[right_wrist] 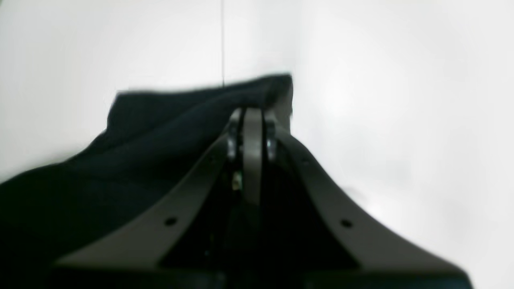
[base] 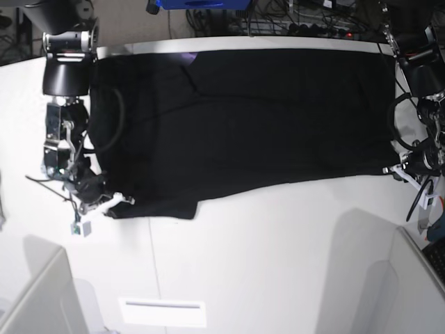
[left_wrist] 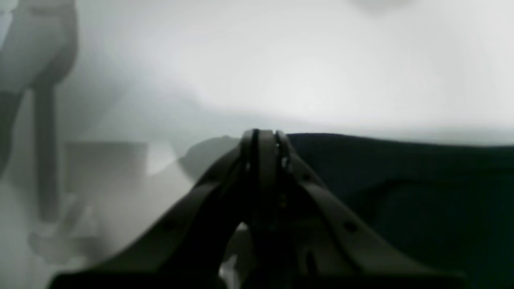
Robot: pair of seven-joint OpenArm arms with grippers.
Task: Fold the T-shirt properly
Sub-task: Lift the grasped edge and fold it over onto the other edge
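In the left wrist view, the left pincer (left_wrist: 263,138) is clenched on the hem of the large black cloth T-shirt (left_wrist: 401,180). In the right wrist view, the right pincer (right_wrist: 252,116) is clenched on a corner. In the base view, the T-shirt is spread flat across the upper half of the white surface (base: 278,243); no fold is seen yet, so all folding is judged left.

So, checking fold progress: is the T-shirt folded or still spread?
Spread: the T-shirt lies flat across the table, no fold visible.

jaws pinched together, T-shirt (right_wrist: 160,132) corner clamped
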